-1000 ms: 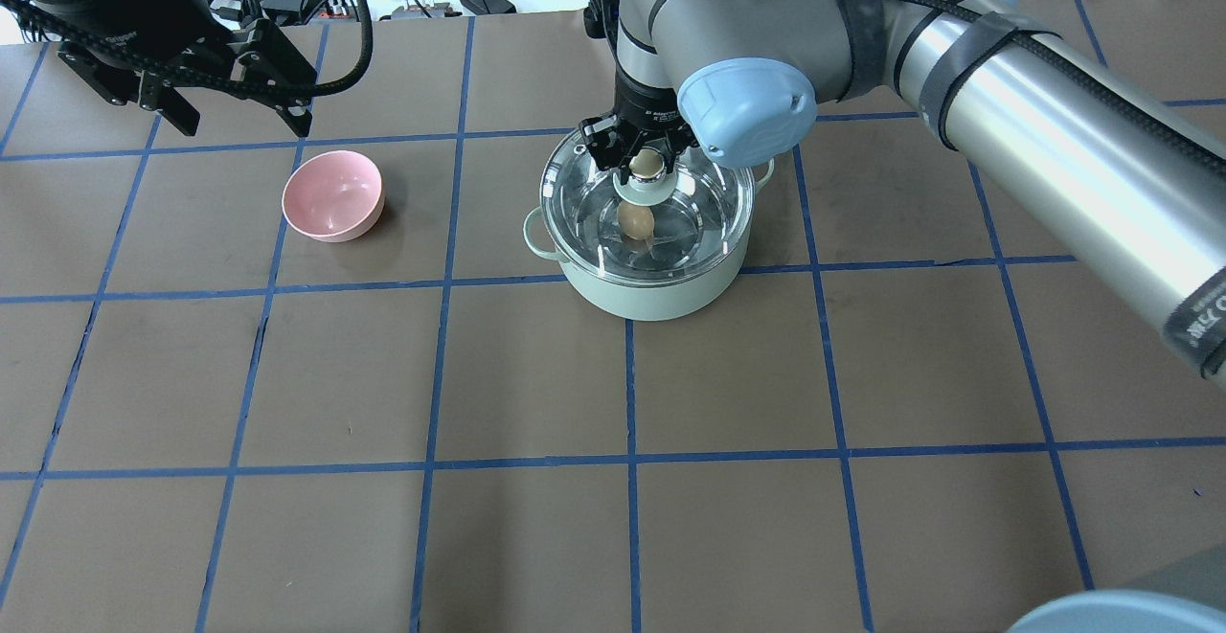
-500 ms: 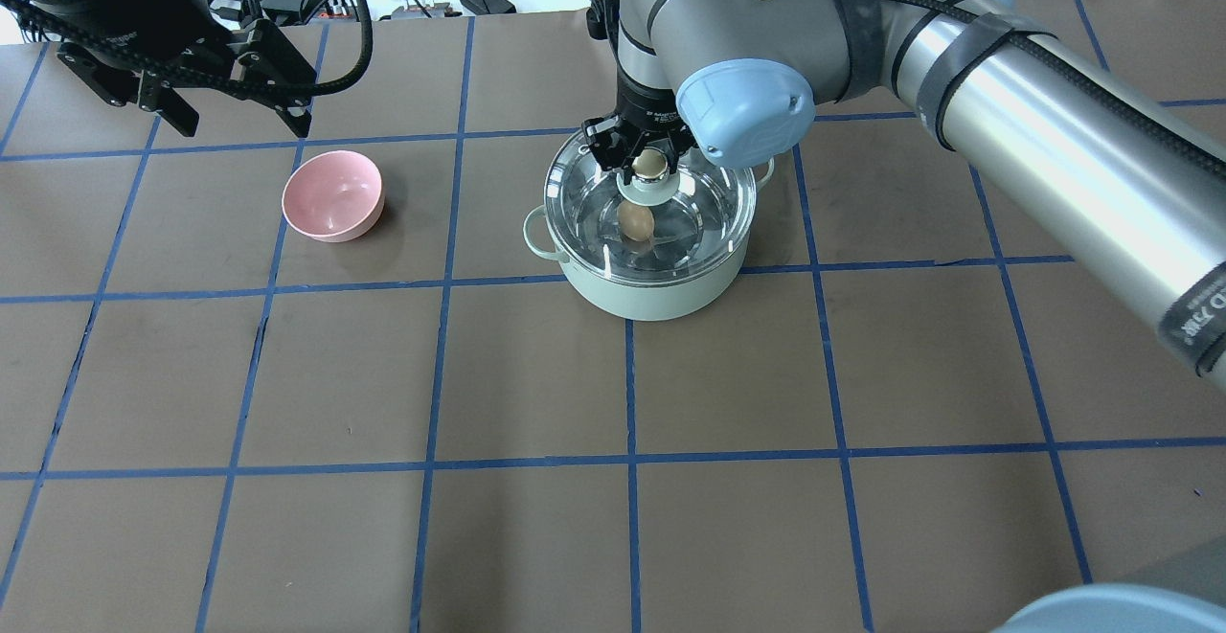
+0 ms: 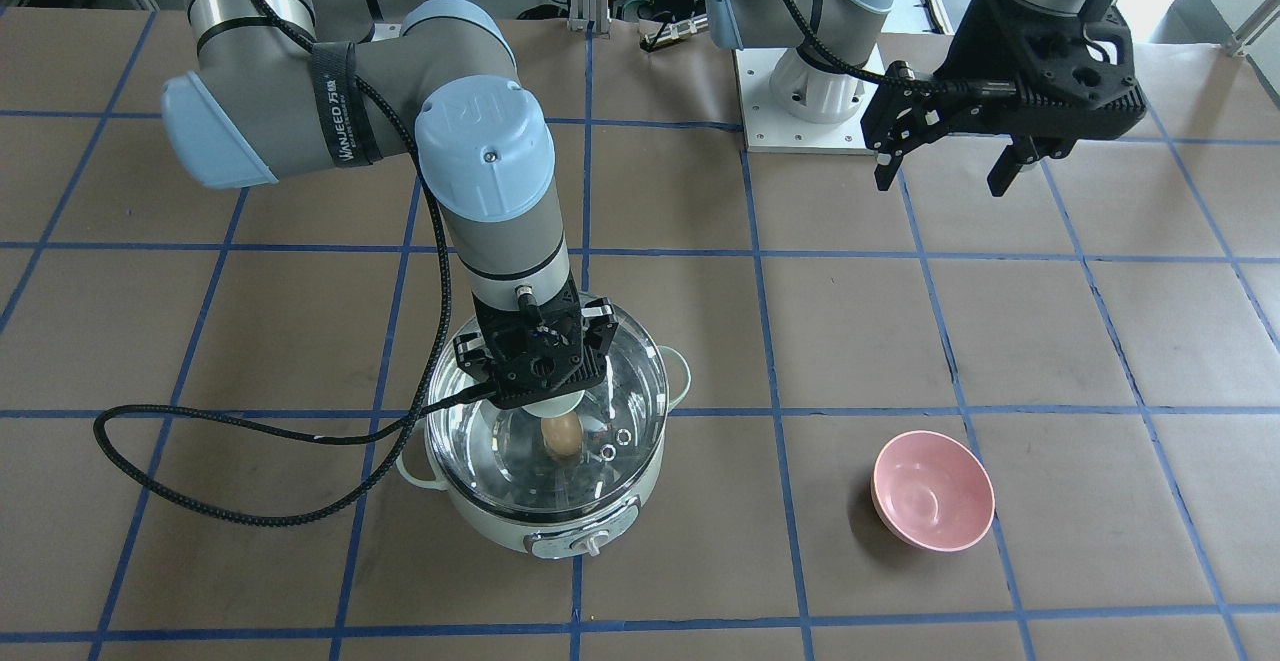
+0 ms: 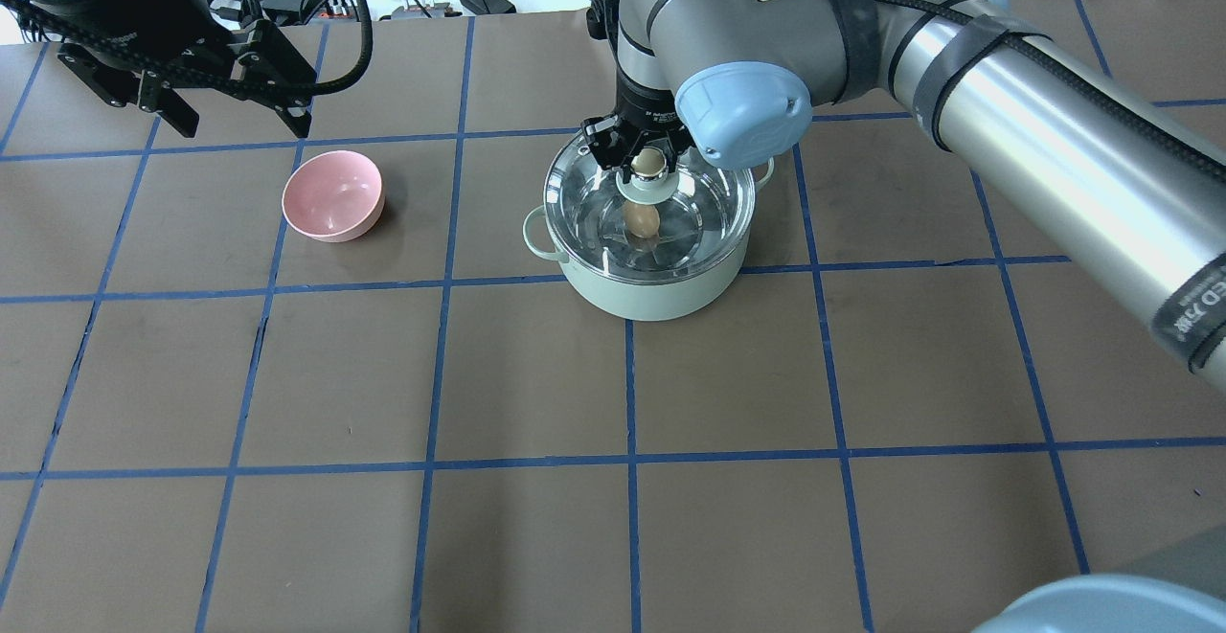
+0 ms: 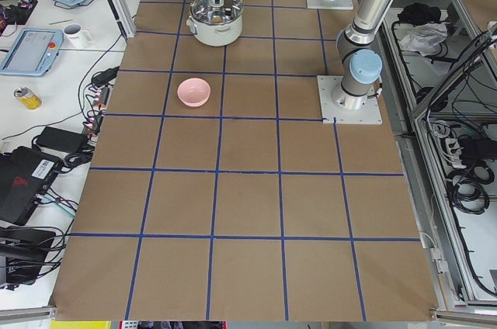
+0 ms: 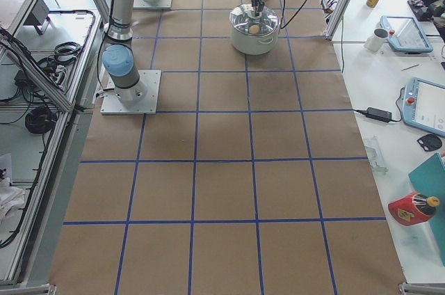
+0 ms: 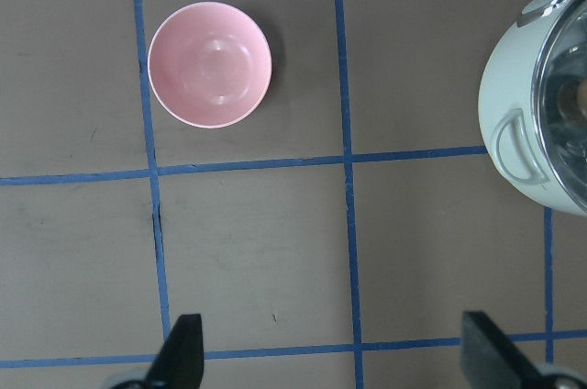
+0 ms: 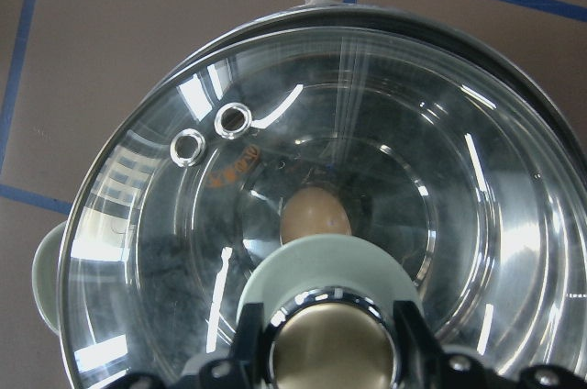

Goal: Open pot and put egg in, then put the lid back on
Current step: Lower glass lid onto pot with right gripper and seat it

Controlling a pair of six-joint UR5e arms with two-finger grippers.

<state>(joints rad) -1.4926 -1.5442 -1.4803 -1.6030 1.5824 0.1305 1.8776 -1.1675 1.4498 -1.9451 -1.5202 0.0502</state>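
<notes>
Right gripper (image 4: 647,166): clamped on the knob of the lid (image 4: 704,204).
Lid: held just beneath it, over the pot (image 4: 651,296).
Egg (image 4: 642,220): seen below it, inside the pot.
Left gripper (image 4: 242,123): spread wide, nothing held.

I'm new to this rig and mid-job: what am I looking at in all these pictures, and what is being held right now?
Two robot arms work at a brown gridded table. Two pictures come from fixed cameras above it, one behind the robot and one facing it. Two look along it from the table's ends, and two come from cameras on the wrists. The right gripper is shut on the knob of the glass lid, which covers the green pot. The egg lies inside. The left gripper hangs open and empty above the table, near a pink bowl.
</notes>
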